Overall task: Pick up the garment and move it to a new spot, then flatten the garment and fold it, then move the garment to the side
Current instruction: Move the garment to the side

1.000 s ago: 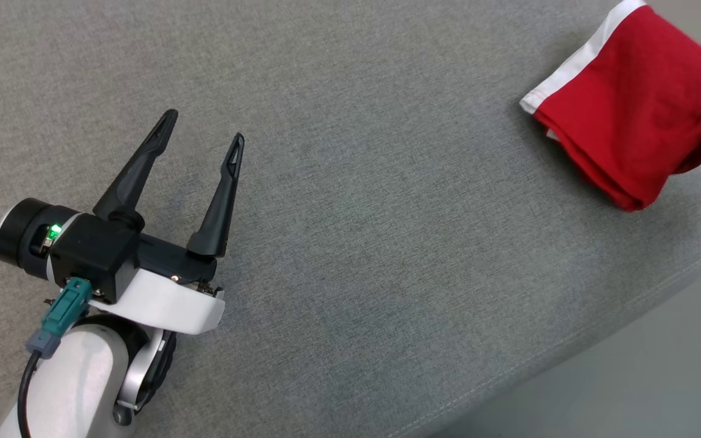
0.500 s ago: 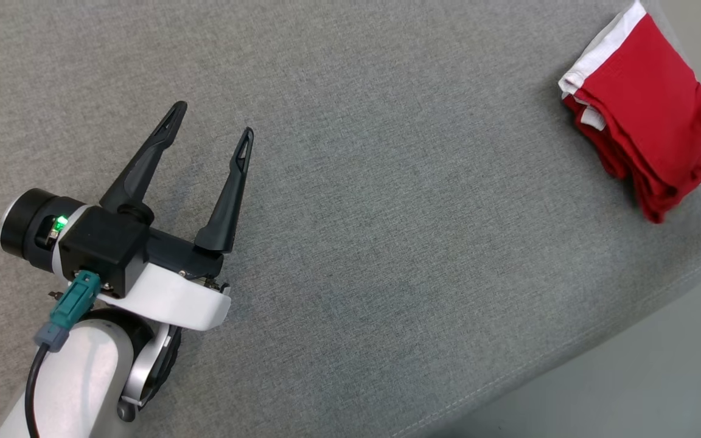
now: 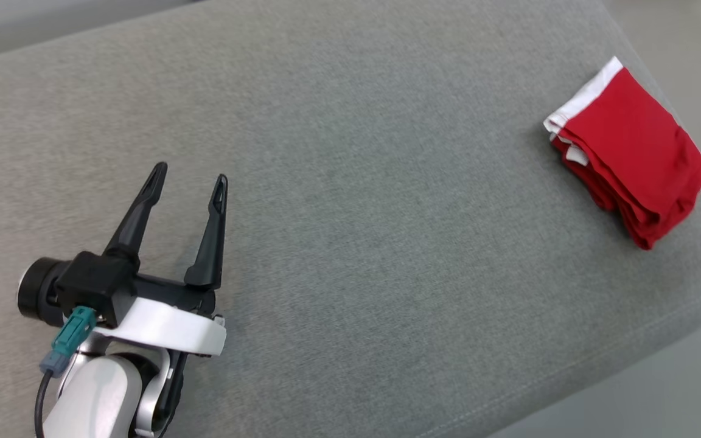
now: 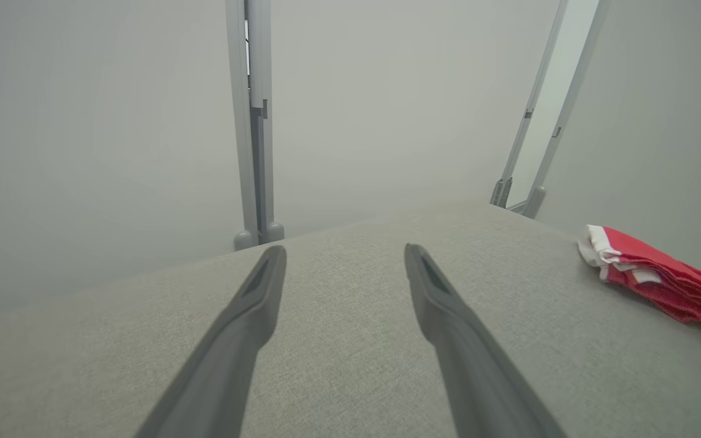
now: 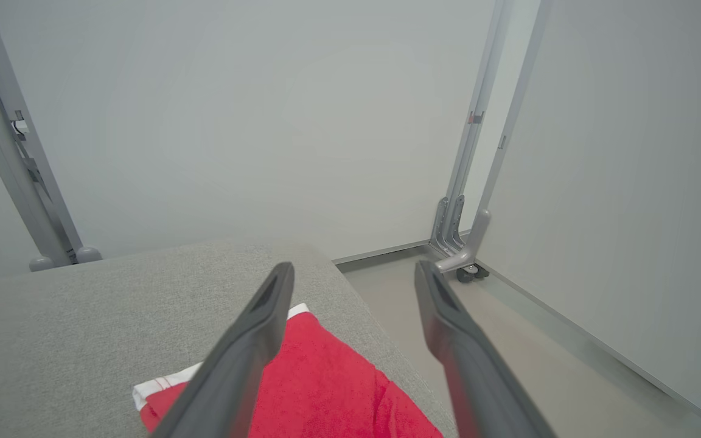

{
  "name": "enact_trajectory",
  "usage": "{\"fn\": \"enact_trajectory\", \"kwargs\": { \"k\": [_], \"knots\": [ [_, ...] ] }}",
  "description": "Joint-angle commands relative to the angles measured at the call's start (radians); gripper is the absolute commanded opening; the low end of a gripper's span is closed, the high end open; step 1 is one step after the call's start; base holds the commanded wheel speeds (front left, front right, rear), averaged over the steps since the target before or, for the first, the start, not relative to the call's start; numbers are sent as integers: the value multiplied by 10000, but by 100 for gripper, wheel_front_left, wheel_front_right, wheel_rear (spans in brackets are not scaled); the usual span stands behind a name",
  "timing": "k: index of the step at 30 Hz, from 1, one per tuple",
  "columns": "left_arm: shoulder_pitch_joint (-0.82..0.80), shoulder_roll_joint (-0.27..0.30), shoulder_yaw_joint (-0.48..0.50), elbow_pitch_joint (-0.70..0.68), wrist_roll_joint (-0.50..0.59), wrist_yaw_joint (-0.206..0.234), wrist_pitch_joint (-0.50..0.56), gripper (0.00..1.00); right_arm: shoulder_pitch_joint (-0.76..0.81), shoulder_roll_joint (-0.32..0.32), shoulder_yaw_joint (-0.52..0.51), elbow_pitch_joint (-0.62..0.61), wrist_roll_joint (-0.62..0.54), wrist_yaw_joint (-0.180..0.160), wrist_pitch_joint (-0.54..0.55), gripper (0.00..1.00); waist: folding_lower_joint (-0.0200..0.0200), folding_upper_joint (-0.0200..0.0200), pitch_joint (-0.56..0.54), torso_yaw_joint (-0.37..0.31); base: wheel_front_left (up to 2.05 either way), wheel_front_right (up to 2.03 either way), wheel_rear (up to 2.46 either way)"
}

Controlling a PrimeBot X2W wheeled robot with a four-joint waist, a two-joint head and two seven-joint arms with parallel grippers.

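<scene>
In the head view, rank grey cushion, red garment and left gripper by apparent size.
Grey cushion: largest by far.
Left gripper and red garment: look alike; the gripper is nearer the camera, so unranked.

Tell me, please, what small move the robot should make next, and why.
Probably lift the right gripper away and draw it toward rest. Its jaws stand open with no cloth between them, and the red garment lies folded near the right edge of the grey cushion. The left gripper is open too, far from the garment. The cloth seems to need nothing more.
</scene>
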Motion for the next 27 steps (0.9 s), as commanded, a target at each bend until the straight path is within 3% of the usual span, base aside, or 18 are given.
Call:
{"fn": "enact_trajectory", "kwargs": {
  "k": [1,15,27],
  "knots": [
    [199,-1,108,136,-108,122,-145,100,393,205,-58,-543,-144,-19,-28,100,0,-1,-555,534,0,0,0],
    [1009,-215,597,906,-610,484,-842,100,2561,1612,376,-4015,-916,-15,683,100,0,-1,-1922,2297,0,0,0],
    [1872,-90,715,1147,-772,665,-989,100,4293,2247,709,-5317,-1473,-15,1527,100,0,-1,-3088,3065,0,0,0]
  ]
}}
